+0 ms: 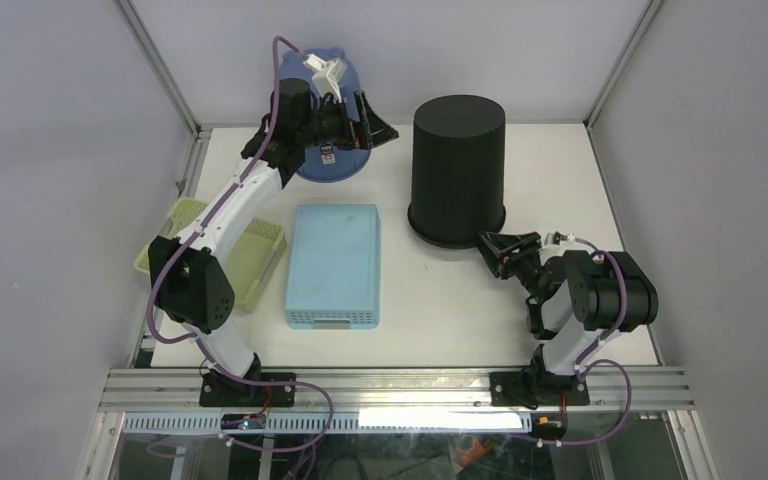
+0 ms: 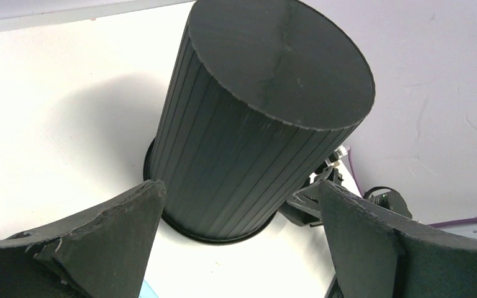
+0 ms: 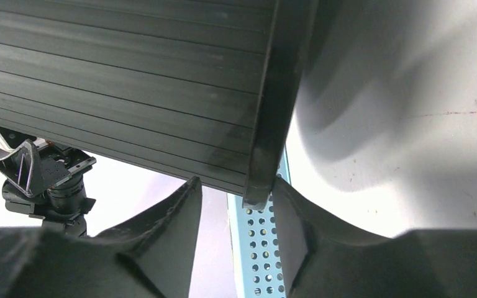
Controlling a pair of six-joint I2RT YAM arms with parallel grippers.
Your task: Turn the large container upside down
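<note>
At near rim of inverted black ribbed bin (image 1: 458, 170), right gripper (image 1: 492, 252) spread astride lip: back out level, no snag. Left gripper (image 1: 378, 115) spread.

The white, matt table (image 1: 440, 300) fills the middle of the top view. Three plain walls of pale grey-lilac colour stand around it: the left wall (image 1: 50, 150), the back wall (image 1: 390, 50) and the right wall (image 1: 720, 150). Slim metal posts run in the upper left corner (image 1: 160, 70) and the upper right corner (image 1: 620, 60). Along the bottom lies a grooved aluminium rail (image 1: 400, 385), and under it a bright white strip of light (image 1: 440, 420).
</note>
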